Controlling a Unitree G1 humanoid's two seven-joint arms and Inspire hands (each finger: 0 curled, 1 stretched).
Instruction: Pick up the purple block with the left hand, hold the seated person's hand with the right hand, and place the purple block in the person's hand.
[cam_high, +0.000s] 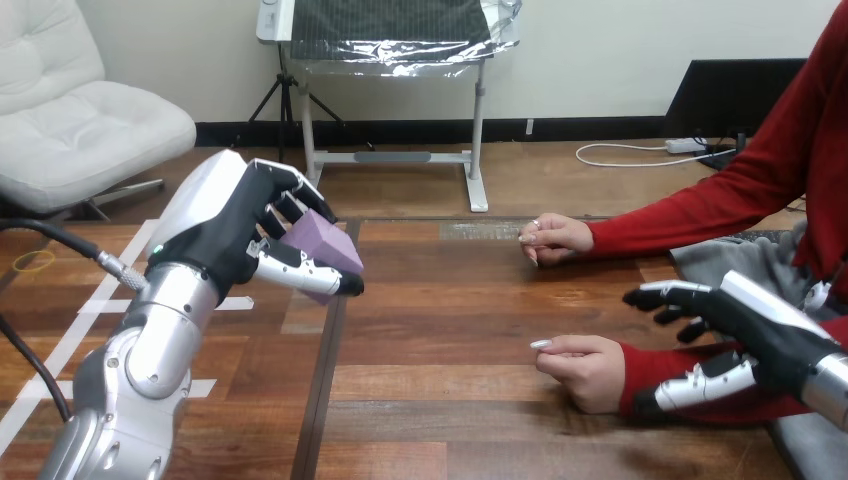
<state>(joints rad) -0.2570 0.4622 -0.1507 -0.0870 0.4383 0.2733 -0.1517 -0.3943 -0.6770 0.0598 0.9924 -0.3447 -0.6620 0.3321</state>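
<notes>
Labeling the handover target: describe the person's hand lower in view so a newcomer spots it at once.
At the wooden table's right side, two red-sleeved arms reach in. The person's lower hand rests on the table as a loose fist, with the robot's right hand open at its wrist. The person's upper hand lies farther up the table, with nothing beside it.

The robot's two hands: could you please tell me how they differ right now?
The left hand is raised above the table; the right hand sits low beside the person's nearer hand. The left hand is curled round the purple block; the right hand is open, its fingers and thumb either side of the red sleeve, gripping nothing. Both are black with white shells.
</notes>
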